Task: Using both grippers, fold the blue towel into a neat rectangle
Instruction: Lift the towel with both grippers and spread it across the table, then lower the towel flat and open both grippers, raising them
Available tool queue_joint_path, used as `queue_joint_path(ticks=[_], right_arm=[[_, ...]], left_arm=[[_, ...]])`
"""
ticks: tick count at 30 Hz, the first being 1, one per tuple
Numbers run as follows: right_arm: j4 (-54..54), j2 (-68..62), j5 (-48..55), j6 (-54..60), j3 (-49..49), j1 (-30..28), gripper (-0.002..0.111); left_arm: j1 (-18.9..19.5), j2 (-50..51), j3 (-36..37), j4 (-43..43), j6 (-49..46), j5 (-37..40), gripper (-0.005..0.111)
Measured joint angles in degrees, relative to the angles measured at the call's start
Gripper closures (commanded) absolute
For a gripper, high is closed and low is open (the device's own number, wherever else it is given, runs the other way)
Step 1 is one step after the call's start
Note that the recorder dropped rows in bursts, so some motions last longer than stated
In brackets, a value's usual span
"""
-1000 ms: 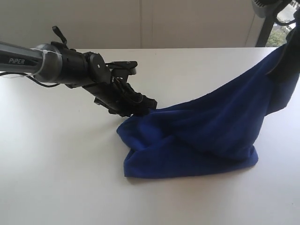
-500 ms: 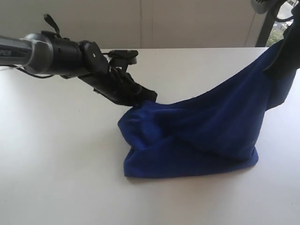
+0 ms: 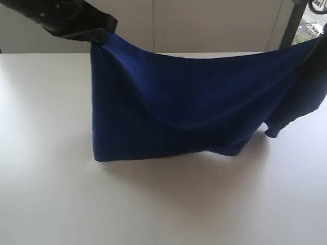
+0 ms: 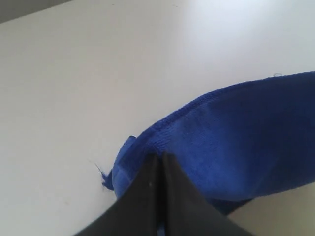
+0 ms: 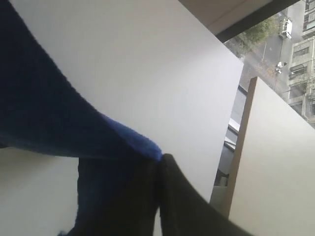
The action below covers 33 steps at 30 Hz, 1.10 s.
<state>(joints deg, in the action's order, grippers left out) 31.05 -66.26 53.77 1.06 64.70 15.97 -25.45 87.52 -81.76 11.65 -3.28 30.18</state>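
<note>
Observation from the room, facing the white table (image 3: 51,199).

Item: the blue towel (image 3: 173,112) hangs above the table's centre, stretched between both arms; its top edge runs from a raised corner at 10 o'clock across to a second raised corner at 2 o'clock, sagging in a shallow curve between them; a loose fold droops across the front face; the lower edge on the 7 o'clock side rests on the table, while towards 4 o'clock the cloth rises clear of the surface and ends in a hanging flap.

Left gripper (image 3: 104,31): enters from 10 o'clock, body mostly cut off by the frame; in the left wrist view its fingers (image 4: 147,184) are nearly closed with a slight gap between them, pinching the towel's stitched hem; a small bunch of cloth and a stray thread (image 4: 101,171) stick out beside the fingers.

Right gripper (image 5: 158,160): barely visible from the room, at the 2 o'clock edge; in the right wrist view its jaws are closed tight on a corner of the towel, the cloth falling away from the tips.

Surroundings: pale wall (image 3: 204,25) behind the table at 12 o'clock; a dark post (image 3: 287,25) at 1 o'clock; a window with buildings (image 5: 300,73) shows in the right wrist view.
</note>
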Motion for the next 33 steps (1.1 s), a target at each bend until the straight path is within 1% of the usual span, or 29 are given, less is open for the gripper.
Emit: queue_joint_path(ticks=[4,8,12,13,14,15,17,19,21,22,23,24,25,26,28,30,32,33], right_arm=[[0.15,4.24,0.11,-0.5,0.0,0.0,0.108],[-0.81,9.44,2.64,-0.59,0.0,0.0,0.108],[-4.15,14.06,6.42,1.26,0.0,0.0,0.108],[-6.16,15.8,7.73,2.73,0.0,0.0,0.108],[-7.26,16.61,8.44,3.63,0.0,0.0,0.108],[-9.17,17.17,8.8,4.52,0.0,0.0,0.108],[-10.58,16.77,8.62,5.4,-0.12,0.0,0.108],[-11.46,14.65,6.7,5.62,-1.19,0.0,0.108],[-10.52,6.25,-0.41,5.87,-4.85,0.0,0.108],[-8.68,2.71,-3.29,5.65,-6.2,0.0,0.108],[-4.74,-2.16,-7.31,4.37,-7.48,0.0,0.108],[-1.55,-5.04,-9.63,2.7,-7.75,0.0,0.108],[5.37,-9.75,-13.82,-2.01,-7.96,0.0,0.108],[8.42,-12.18,-15.62,-4.32,-7.96,0.0,0.108],[15.49,-16.85,-19.94,-9.24,-7.96,0.0,0.108],[23.11,-23.27,-24.97,-13.62,-7.96,-0.42,0.108],[26.08,-27.19,-27.14,-15.58,-7.96,-1.12,0.108],[27.27,-29.2,-27.79,-16.87,-7.85,-1.39,0.106]], left_arm=[[0.0,-6.51,0.0,-4.87,5.3,5.13,0.107],[0.0,-12.93,1.62,-5.9,7.84,9.34,0.107],[0.0,-20.12,7.56,-5.9,10.14,10.52,0.107],[0.0,-24.08,10.78,-6.12,11.11,10.52,0.107],[0.0,-25.89,12.53,-6.12,11.38,10.52,0.107],[0.0,-28.49,15.52,-6.12,11.78,9.91,0.107],[0.0,-29.56,18.49,-6.27,12.11,7.66,0.107],[0.0,-28.52,21.81,-6.31,12.75,3.51,0.107],[0.0,-20.28,26.68,-6.54,13.46,-5.87,0.107],[0.0,-16.77,27.54,-6.68,13.46,-9.46,0.107],[0.0,-12.14,28.11,-6.78,13.5,-15.83,0.107],[0.0,-8.72,28.2,-6.78,13.5,-19.92,0.107],[0.17,-4.29,28.2,-6.8,13.5,-27.51,0.107],[0.29,-1.64,28.2,-6.53,13.5,-31.3,0.107],[0.97,3.41,28.2,-6.05,13.5,-36.82,0.107],[2.45,9.57,28.2,-4.61,13.5,-42.43,0.107],[3.32,12.98,28.2,-4.08,13.5,-44.71,0.106],[3.48,14.08,28.2,-3.94,13.5,-45.41,0.104]])
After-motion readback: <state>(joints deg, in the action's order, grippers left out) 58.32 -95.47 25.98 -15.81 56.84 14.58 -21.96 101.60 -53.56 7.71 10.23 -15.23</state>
